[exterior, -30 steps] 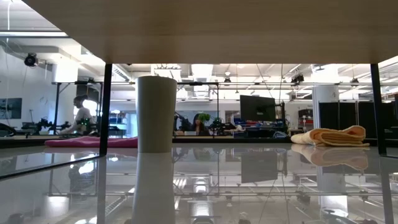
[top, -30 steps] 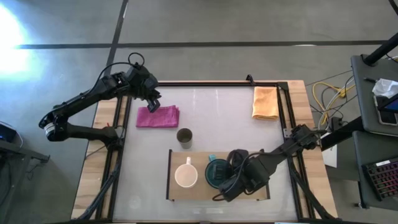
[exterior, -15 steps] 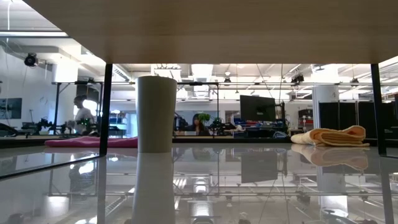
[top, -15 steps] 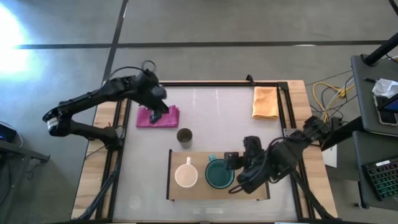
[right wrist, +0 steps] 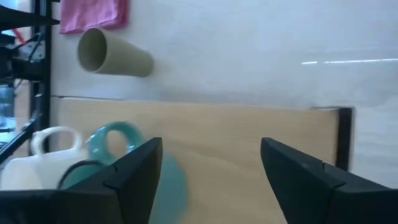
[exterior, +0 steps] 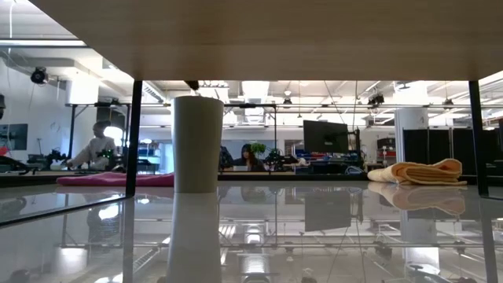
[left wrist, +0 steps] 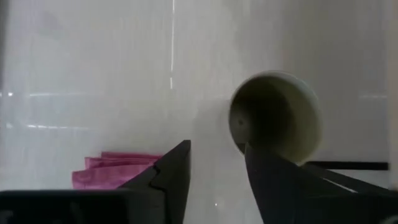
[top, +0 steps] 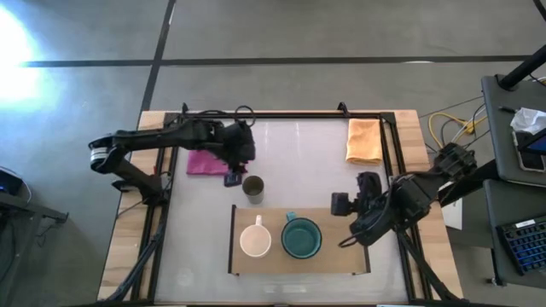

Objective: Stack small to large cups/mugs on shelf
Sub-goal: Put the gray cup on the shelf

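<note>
The small olive-brown cup (top: 252, 188) stands upright on the white tabletop, just past the shelf's far edge, and also shows in the low view (exterior: 196, 144). The cream-white mug (top: 255, 240) and the teal mug (top: 300, 239) stand side by side on the light-wood shelf (top: 341, 256). My left gripper (top: 234, 176) hovers open just left of the olive cup (left wrist: 277, 118), fingers pointing down (left wrist: 214, 180). My right gripper (top: 340, 206) is open, right of the teal mug (right wrist: 121, 152) and apart from it (right wrist: 211, 180).
A pink cloth (top: 203, 162) lies on the table partly under my left arm. An orange cloth (top: 363, 141) lies at the far right corner. Thin black rails (right wrist: 345, 143) edge the shelf's short sides. Bare tabletop lies between the olive cup and the orange cloth.
My left gripper swung from the far left corner, over the pink cloth, toward the right and near side, ending beside the olive cup. My right gripper drew back from the teal mug toward the table's right edge; the mug stays on the shelf.
</note>
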Controlling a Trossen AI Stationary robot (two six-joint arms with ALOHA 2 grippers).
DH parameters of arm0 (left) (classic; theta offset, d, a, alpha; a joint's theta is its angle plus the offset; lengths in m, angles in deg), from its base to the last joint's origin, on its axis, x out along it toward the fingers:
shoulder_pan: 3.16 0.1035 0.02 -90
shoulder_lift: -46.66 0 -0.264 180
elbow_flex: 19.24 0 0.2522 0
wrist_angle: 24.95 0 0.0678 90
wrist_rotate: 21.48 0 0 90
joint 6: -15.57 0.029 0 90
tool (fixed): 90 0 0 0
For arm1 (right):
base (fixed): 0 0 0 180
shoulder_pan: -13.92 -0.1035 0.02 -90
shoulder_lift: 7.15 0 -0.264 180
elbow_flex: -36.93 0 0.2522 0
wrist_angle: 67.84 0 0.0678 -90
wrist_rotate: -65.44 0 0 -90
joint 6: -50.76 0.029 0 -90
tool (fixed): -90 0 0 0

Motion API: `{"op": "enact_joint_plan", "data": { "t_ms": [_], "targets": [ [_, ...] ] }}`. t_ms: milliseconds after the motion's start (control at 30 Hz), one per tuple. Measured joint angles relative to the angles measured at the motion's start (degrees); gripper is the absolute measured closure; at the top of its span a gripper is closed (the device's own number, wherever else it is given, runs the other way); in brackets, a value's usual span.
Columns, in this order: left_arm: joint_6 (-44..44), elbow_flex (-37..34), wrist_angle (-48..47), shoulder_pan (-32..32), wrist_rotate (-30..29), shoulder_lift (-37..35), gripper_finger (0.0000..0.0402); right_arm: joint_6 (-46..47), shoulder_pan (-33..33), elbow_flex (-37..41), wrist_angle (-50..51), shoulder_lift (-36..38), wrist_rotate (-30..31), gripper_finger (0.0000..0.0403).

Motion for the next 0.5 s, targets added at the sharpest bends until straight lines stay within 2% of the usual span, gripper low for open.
{"op": "enact_joint_plan", "data": {
  "t_ms": [233,500],
  "targets": [
    [0.1,-0.4,0.6,-0.2,0.7,5.8,0.0249,0.1,0.0,4.5,0.0,3.2,-0.3,0.0122],
    [0.3,-0.4,4.1,-0.3,1.3,8.9,0.0249,0.2,0.0,5.3,0.0,3.9,-0.4,0.0122]
  ]
}}
